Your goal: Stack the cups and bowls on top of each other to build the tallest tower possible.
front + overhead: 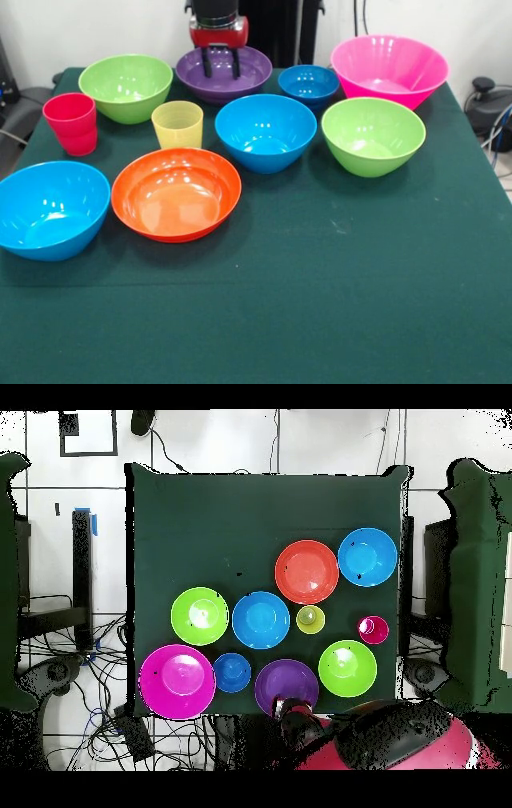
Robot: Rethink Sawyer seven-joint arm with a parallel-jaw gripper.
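Orange bowl (177,194) and light blue bowl (50,210) sit nearest, apart; gripper (222,64) hangs over purple bowl (224,74), fingers parted, holding nothing.

The setting was a robotics laboratory. A table (336,304) covered in dark green cloth stood on a pale tiled floor (250,444), with a plain white wall (120,32) behind it. In the overhead view, loose black cables (95,684) lay across the floor at 8 o'clock of the table. A red and black robot arm (218,24) was mounted at the table's far edge in the front view, at 12 o'clock.
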